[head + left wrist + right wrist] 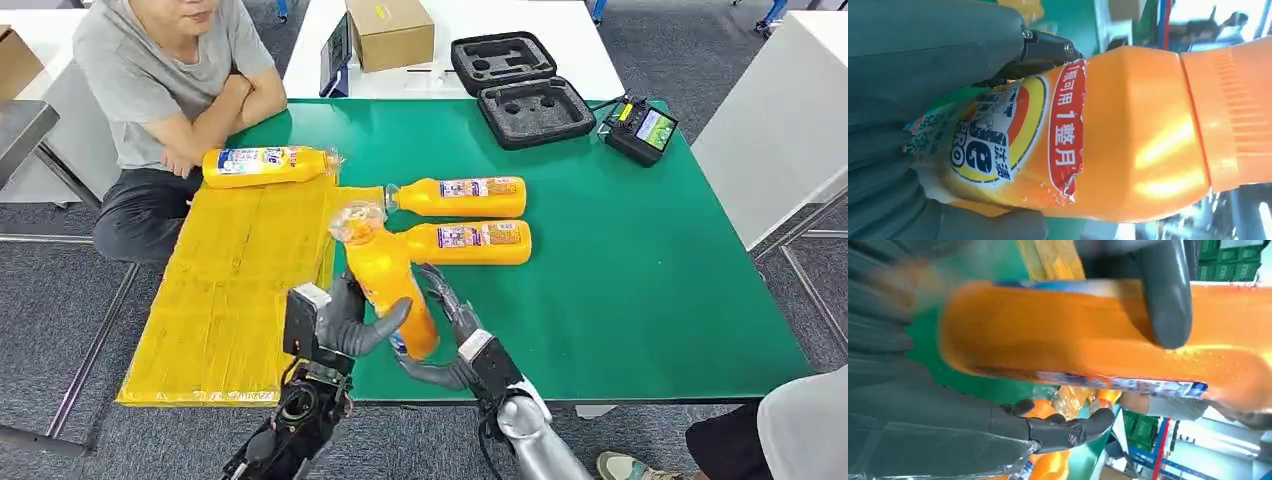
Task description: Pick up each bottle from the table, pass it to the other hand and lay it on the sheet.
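Note:
An orange bottle (388,283) stands tilted above the table's front edge, cap end up, between my two hands. My left hand (338,322) grips it, its thumb wrapped across the lower body. The left wrist view shows the bottle (1128,140) and its torn label close up in my left hand (923,65). My right hand (450,335) sits just right of the bottle's base with its fingers spread. In the right wrist view its dark fingers (1068,432) stand apart from the bottle (1058,335). One bottle (265,165) lies on the yellow sheet (225,310). Two more bottles (460,197) (470,242) lie on the green table (640,280).
A person sits at the table's far left corner, arms folded near the sheet. A black foam case (520,90), a cardboard box (390,32) and a small black device (640,128) stand at the back. Another person's leg (800,425) is at the lower right.

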You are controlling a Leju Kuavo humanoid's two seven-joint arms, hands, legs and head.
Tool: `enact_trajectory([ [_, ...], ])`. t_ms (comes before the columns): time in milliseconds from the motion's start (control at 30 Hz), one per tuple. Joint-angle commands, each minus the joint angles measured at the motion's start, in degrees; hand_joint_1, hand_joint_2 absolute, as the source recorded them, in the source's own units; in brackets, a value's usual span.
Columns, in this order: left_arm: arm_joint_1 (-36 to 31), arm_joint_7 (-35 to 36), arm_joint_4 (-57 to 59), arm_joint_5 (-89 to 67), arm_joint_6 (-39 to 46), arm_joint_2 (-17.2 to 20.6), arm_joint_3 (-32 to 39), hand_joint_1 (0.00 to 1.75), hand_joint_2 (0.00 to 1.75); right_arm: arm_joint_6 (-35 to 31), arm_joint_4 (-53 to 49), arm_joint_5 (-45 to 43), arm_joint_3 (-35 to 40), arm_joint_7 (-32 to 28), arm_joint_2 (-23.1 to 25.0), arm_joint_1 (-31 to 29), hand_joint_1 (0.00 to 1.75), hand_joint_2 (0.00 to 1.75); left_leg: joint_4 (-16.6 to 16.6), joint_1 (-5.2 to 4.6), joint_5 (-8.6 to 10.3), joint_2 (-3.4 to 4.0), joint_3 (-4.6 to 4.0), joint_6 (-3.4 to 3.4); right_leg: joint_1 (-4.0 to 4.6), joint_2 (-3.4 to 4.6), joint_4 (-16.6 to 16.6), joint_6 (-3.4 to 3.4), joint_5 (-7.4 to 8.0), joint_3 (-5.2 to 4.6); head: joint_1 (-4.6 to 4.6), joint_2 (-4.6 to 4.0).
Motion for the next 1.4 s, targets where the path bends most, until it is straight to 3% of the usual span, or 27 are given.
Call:
enact_trajectory([
  [33,0.19,-0.45,-3.49,-9.18,4.65,4.91,5.74,1.75,1.75,-2.69,-7.5,-0.76,-0.57,0.15,-0.71,2.6,0.0,1.75,-0.02,0.05,-0.14,0.08,0.26,-0.13,0.04,0.16,0.0,-0.11,-0.11,0.21,0.02,0.0],
  [233,-0.1,-0.68,-2.0,-12.06,5.48,4.95,5.66,1.75,1.75,-2.91,-6.93,-1.22,-0.98,0.15,-1.06,2.28,0.0,1.75,-0.04,0.04,-0.08,0.0,0.22,-0.09,0.03,0.07,-0.03,-0.08,-0.08,0.18,0.0,0.0],
  [433,-1.86,2.92,0.89,-35.16,15.01,9.75,3.72,1.75,1.75,-2.95,-4.98,-3.68,-1.44,0.15,-1.57,1.68,0.0,1.75,-0.06,0.07,-0.13,0.02,0.4,-0.14,0.05,0.12,-0.06,-0.13,-0.12,0.36,0.0,0.0],
  [533,-2.22,10.28,-0.97,-53.44,18.19,12.22,4.99,1.75,1.75,-1.98,-3.48,-4.29,-1.7,0.15,-1.15,1.06,0.0,1.75,-0.05,0.06,-0.09,0.06,0.27,-0.12,0.05,0.13,-0.04,-0.12,-0.07,0.21,0.0,0.0],
  [700,-2.51,21.96,-0.84,-79.87,15.83,14.15,7.12,1.75,1.75,-0.87,1.73,-5.16,-3.02,0.15,-0.16,-1.01,0.0,1.75,-0.05,0.09,-0.09,0.11,0.27,-0.13,0.09,0.18,-0.04,-0.11,-0.06,0.19,0.0,0.0],
  [1100,-5.26,27.63,5.63,-91.2,14.14,15.82,8.8,1.75,1.75,0.3,4.9,-5.48,-3.49,0.15,0.92,-1.94,0.0,1.75,-0.04,0.13,-0.12,0.07,0.34,-0.15,0.12,0.16,-0.01,-0.14,-0.11,0.28,0.02,0.0],
  [1233,-8.14,28.92,13.7,-92.64,13.77,15.89,9.74,1.75,1.75,1.34,6.61,-5.12,-3.6,0.15,1.39,-2.41,0.0,1.75,-0.08,0.14,-0.09,0.02,0.42,-0.18,0.13,0.12,-0.05,-0.16,-0.1,0.37,0.02,0.0],
  [1400,-16.56,27.39,29.76,-92.1,12.44,15.69,8.84,1.75,1.75,1.56,7.75,-4.98,-3.92,0.15,1.5,-2.74,0.0,1.75,-0.07,0.17,-0.04,-0.12,0.37,-0.17,0.14,-0.02,-0.03,-0.13,-0.11,0.35,0.02,0.0],
])
